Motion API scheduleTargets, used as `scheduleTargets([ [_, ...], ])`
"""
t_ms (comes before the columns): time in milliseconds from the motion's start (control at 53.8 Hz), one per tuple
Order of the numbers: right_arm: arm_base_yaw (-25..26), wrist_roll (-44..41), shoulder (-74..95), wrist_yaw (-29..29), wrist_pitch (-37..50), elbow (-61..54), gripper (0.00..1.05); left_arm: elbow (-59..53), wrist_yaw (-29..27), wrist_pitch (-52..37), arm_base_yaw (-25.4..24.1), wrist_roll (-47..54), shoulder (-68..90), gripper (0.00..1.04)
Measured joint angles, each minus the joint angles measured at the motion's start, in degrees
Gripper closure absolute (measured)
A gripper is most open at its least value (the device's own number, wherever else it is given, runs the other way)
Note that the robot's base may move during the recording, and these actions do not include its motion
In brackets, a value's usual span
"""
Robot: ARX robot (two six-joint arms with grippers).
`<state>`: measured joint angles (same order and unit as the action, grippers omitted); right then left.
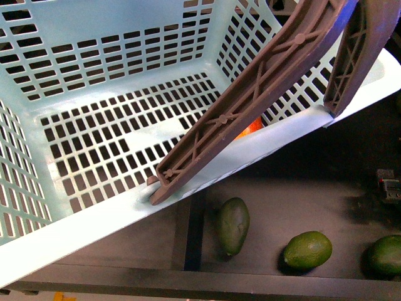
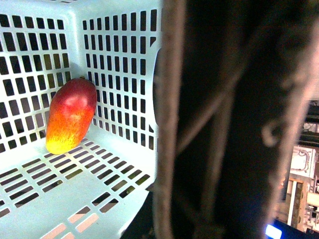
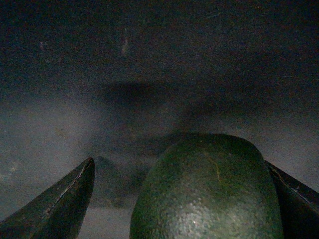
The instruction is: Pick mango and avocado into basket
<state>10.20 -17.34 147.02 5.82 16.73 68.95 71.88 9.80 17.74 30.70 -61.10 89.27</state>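
Left pincer: out of sight; state cannot be told.
Basket (image 1: 94,219): turquoise, rim beside the dark shelf (image 1: 282,188).
Mango (image 2: 71,115): leaning in a basket corner, largely screened by the brown handle (image 1: 250,100).
Avocado (image 1: 233,224): on the shelf, near the basket's rim.
Neighbours: two brighter avocados (image 1: 307,249) (image 1: 385,254) rightward along the shelf's front edge.
Right pincer (image 3: 179,163): spread, astride a green fruit (image 3: 207,189); which avocado, unclear.

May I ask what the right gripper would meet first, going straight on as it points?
Probably the avocado, which sits between the right gripper's spread fingers; depth is unclear.
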Motion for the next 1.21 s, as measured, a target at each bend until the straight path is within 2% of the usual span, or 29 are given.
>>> scheduleTargets([
  [74,-0.07,0.11,0.28,0.04,-0.09,0.24,0.12,0.00,0.02,0.00,0.00,0.00,0.00,1.01],
  [204,-0.07,0.26,0.59,0.02,-0.31,0.31,0.36,0.00,0.04,0.00,0.00,0.00,0.00,1.01],
  [297,0.04,0.68,0.59,0.04,-0.26,0.22,0.48,0.00,0.07,0.00,0.00,0.00,0.00,1.01],
  [650,1.14,1.75,-2.69,3.48,2.49,-4.37,0.51,0.00,-0.02,0.00,0.00,0.00,0.00,1.01],
  [929,4.22,0.96,-20.52,9.73,7.32,-16.35,0.51,0.00,0.04,0.00,0.00,0.00,0.00,1.01],
  [1208,7.96,-0.22,-40.83,14.67,5.62,-28.59,0.51,0.00,0.02,0.00,0.00,0.00,0.00,1.01],
])
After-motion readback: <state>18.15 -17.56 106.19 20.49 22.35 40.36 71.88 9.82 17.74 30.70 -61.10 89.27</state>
